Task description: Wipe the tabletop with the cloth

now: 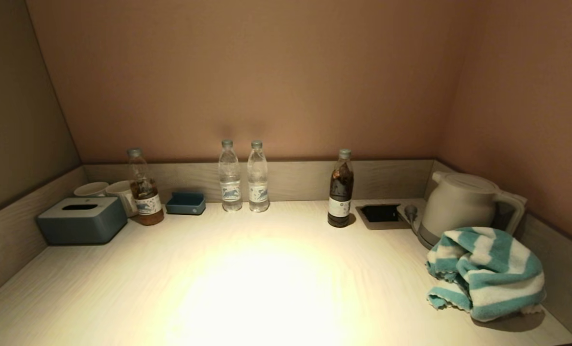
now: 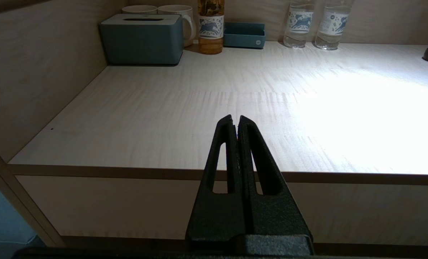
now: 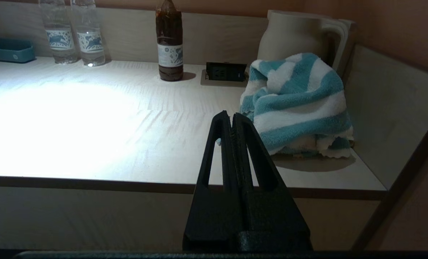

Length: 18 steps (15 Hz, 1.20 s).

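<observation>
Presently both arms sat parked off the front edge of the desk [image 1: 276,288], neither visible from the head camera. Left hand [image 2: 235,120]: fingers pressed together, nothing between them, held in front of the desk's front lip on the left side. Right hand [image 3: 228,117]: likewise closed and empty, in front of the lip on the right side, with the cloth just beyond its tips.

Cloth [image 1: 487,271]: teal-and-white striped towel, bunched in a heap at the desk's right end, near the front edge and close to the right side wall. It lay just in front of the white electric kettle [image 1: 461,204].

Along the back wall, left to right: grey-blue tissue box [image 1: 81,220], two white mugs [image 1: 108,191] behind it, a bottle of amber liquid [image 1: 144,192], a small blue tray [image 1: 186,203], two clear water bottles [image 1: 244,178] side by side, a bottle of dark liquid [image 1: 341,190], and a recessed socket panel [image 1: 381,214] beside the kettle base.

A bright pool of light fell on the desk's centre.
</observation>
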{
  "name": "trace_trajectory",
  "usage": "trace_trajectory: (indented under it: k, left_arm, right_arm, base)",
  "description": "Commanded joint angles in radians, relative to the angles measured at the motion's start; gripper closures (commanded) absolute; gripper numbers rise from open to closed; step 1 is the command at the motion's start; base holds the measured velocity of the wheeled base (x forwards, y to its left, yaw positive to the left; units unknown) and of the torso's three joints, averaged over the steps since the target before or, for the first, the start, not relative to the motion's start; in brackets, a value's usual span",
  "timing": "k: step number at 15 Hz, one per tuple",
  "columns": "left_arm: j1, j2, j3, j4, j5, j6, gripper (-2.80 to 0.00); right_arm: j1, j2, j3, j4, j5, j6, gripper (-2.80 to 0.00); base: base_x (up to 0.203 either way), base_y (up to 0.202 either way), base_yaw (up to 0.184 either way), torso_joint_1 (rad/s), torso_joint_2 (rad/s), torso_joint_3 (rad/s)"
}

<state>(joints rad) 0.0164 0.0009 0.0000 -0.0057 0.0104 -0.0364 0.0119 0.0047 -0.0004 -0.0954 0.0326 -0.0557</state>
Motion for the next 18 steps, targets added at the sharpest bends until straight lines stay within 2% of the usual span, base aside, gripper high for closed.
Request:
trace_trajectory:
  k: [1, 4, 18]
  left_arm:
    - [0.000, 0.001, 0.000, 0.000, 0.000, 0.000, 0.00]
    - [0.000, 0.001, 0.000, 0.000, 0.000, 0.000, 0.00]
    - [0.000, 0.001, 0.000, 0.000, 0.000, 0.000, 0.00]
  right_arm:
    - [0.000, 0.000, -0.001, 0.049, -0.005, -0.001, 0.00]
    - [0.000, -0.001, -0.001, 0.100, -0.008, 0.002, 0.00]
    - [0.000, -0.002, -0.001, 0.098, -0.008, 0.002, 0.00]
  base:
    - [0.000, 0.000, 0.000, 0.000, 0.00, 0.000]
    - [0.000, 0.000, 0.000, 0.000, 0.00, 0.000]
    - [0.000, 0.000, 0.000, 0.000, 0.00, 0.000]
